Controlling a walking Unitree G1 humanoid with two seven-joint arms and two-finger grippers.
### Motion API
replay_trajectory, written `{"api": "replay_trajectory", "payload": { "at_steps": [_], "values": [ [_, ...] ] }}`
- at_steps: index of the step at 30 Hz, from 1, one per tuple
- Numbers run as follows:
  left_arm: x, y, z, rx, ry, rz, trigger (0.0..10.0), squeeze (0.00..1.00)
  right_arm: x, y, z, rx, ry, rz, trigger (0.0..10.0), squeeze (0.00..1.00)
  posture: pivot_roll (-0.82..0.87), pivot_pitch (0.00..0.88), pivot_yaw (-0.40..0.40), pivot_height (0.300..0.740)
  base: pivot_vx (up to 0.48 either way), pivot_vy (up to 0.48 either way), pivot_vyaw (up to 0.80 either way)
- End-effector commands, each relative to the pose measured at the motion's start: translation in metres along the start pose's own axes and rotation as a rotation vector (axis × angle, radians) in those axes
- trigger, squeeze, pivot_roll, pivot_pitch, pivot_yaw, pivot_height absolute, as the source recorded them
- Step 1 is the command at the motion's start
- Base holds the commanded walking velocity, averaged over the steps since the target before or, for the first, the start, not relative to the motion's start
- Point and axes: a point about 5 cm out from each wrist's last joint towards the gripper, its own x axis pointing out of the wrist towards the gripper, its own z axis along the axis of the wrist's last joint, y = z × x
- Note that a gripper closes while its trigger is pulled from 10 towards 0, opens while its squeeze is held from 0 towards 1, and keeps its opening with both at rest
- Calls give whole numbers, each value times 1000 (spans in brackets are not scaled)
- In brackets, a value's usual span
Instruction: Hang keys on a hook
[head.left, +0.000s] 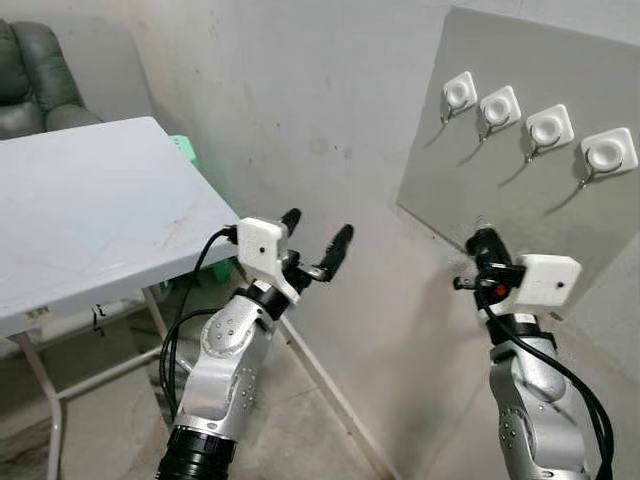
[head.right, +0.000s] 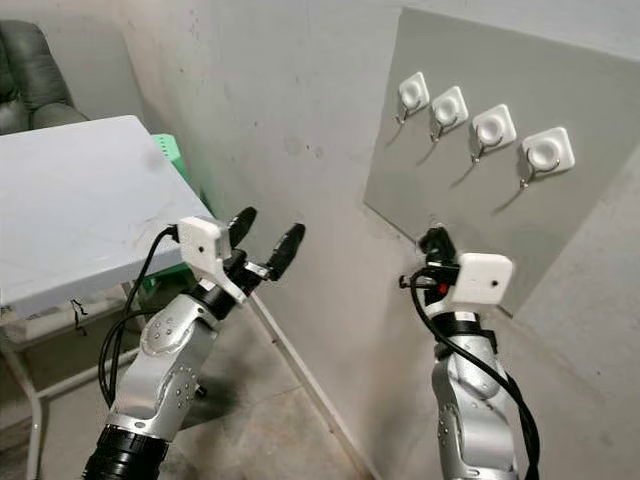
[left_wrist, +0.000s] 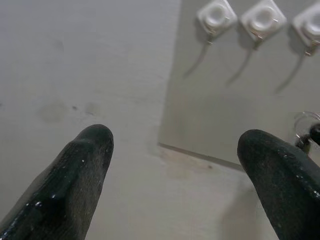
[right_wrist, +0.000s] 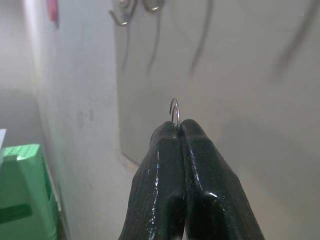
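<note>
Right gripper (right_wrist: 179, 125) jaws pinch a key ring (right_wrist: 174, 111) below the hooks (head.left: 546, 129); left gripper (head.left: 316, 238) jaws wide.

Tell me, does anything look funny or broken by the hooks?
Nothing looks broken. The four white hooks sit in a tidy slanted row on the grey board, none holding anything. The right gripper is pinched shut on a thin key ring, below the hooks. The left gripper hangs open, holding nothing.

Home rm: armchair (head.left: 35, 75), folding table (head.left: 90, 210)
</note>
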Motion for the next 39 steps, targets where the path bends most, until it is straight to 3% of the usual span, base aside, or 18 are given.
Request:
{"api": "replay_trajectory", "payload": {
  "at_steps": [1, 12, 21, 39],
  "values": [
    [4, -5, 5, 14, -3, -35, 10000, 0, 0, -3, 9, -19, -46, -11, 10000, 0, -57, 0, -7, 740, 0, 0, 0],
    [8, -7, 9, 19, -8, -71, 10000, 0, -2, 8, 26, -29, -155, 67, 10000, 0, -66, 0, -4, 740, 0, 0, 0],
    [11, -13, 17, 21, -36, -112, 10000, 0, 5, 21, 40, -28, -207, 144, 10000, 0, -57, 0, -19, 740, 0, 0, 0],
    [18, -22, 24, 46, -34, -174, 10000, 0, 45, 30, 54, -9, -254, 172, 10000, 0, -45, 0, -21, 740, 0, 0, 0]
  ]
}}
